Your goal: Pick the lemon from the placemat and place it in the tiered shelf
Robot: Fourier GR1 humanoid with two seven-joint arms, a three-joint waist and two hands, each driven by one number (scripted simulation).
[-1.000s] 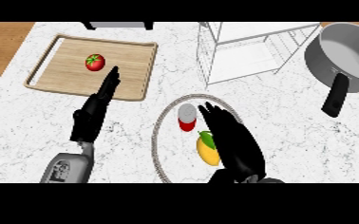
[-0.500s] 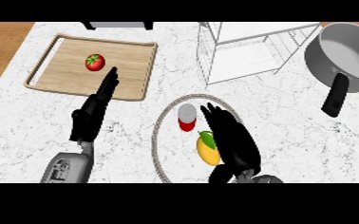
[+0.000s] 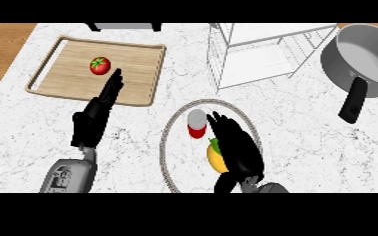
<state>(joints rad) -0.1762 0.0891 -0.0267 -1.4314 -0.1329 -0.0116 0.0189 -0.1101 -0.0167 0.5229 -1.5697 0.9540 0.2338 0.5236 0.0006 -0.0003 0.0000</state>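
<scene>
On the placemat [image 3: 171,145]: one lemon [image 3: 215,160], one can [image 3: 196,123].

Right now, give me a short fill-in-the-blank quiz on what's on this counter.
1. The tomato lies on the wooden ____.
2. The lemon lies on the round placemat beside a red ____.
3. The right hand hovers over the ____.
4. The tiered shelf stands left of the grey ____.

Missing words: tray; can; lemon; pan
</scene>
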